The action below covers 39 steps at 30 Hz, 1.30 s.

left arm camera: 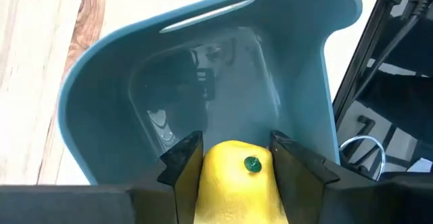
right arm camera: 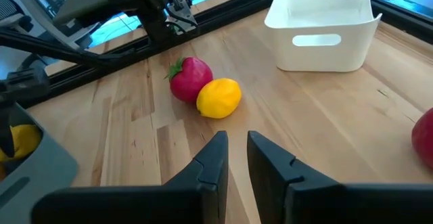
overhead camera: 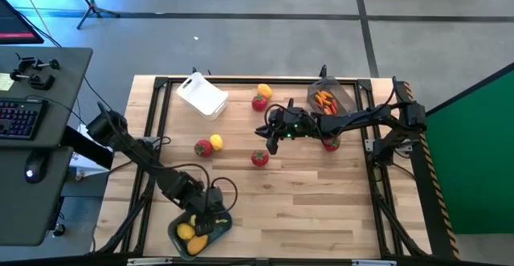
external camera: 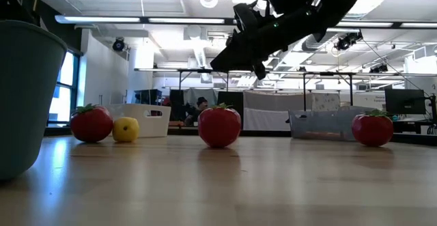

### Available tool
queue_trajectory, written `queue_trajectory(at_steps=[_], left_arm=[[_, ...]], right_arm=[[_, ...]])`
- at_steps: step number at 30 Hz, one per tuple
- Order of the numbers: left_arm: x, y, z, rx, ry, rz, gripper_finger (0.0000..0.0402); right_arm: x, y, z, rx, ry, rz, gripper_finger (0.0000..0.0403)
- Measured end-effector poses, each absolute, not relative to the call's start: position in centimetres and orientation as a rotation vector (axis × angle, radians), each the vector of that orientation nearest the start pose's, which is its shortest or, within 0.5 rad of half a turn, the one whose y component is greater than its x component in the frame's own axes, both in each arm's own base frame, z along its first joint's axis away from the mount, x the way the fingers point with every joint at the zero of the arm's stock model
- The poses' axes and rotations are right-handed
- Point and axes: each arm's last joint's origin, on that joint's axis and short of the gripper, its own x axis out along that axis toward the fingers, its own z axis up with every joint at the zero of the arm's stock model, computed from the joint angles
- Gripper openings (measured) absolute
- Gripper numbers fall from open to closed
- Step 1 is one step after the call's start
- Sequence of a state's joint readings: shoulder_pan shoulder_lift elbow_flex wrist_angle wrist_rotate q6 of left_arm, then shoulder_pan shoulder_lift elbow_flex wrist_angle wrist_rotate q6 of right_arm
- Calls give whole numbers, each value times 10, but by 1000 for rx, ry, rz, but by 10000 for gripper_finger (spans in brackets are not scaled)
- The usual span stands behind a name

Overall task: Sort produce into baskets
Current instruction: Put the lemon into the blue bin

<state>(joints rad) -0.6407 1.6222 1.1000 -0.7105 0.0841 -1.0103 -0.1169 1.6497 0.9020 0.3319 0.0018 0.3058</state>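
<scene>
My left gripper (overhead camera: 210,218) is over the grey-blue basket (overhead camera: 201,232) at the near left and is shut on a yellow oval fruit (left arm camera: 233,180). Two more yellow fruits (overhead camera: 191,235) lie in that basket. My right gripper (right arm camera: 237,149) hovers above mid-table, empty, its fingers almost together. Beyond it a red fruit (right arm camera: 189,78) and a yellow fruit (right arm camera: 218,97) rest side by side on the table. The white basket (overhead camera: 201,95) is at the far left. The dark basket (overhead camera: 331,97) holds orange-red pieces. My left gripper pinches the yellow fruit between its two fingers (left arm camera: 184,158), one on each side of the fruit near its green-dotted end (left arm camera: 252,164). The fruit is lifted over the inside of the grey-blue basket (left arm camera: 203,82).
Red fruits lie loose on the table: one mid-table (overhead camera: 259,158), one by the white basket (overhead camera: 259,103), one under my right arm (overhead camera: 331,143). A yellow fruit (overhead camera: 264,91) sits at the far edge. A desk with a keyboard (overhead camera: 20,117) stands left of the table.
</scene>
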Motion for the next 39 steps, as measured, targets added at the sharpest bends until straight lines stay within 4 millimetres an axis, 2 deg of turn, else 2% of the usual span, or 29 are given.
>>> queue_trajectory(at_steps=[15, 17, 19, 24, 28, 31, 36, 39], left_arm=[[244, -187, 206, -490, 1398, -22, 208], [244, -187, 211, -460, 1396, -70, 212], [246, -190, 226, -434, 1351, -133, 209], [242, -184, 274, -324, 1203, -192, 174], [238, -168, 298, -320, 1075, -155, 128], [236, -156, 305, -305, 1011, -110, 85], [241, -136, 300, -325, 920, -87, 13], [247, -123, 293, -365, 827, -80, 6]], right_arm=[[347, -41, 204, 311, 403, -175, 44], [347, -41, 204, 301, 404, -172, 44], [347, -41, 204, 300, 404, -172, 48], [347, -40, 204, 311, 403, -170, 79], [347, -40, 204, 311, 403, -170, 111], [347, -40, 204, 311, 403, -170, 131], [346, -45, 204, 311, 402, -184, 147], [345, -54, 204, 313, 402, -208, 147]])
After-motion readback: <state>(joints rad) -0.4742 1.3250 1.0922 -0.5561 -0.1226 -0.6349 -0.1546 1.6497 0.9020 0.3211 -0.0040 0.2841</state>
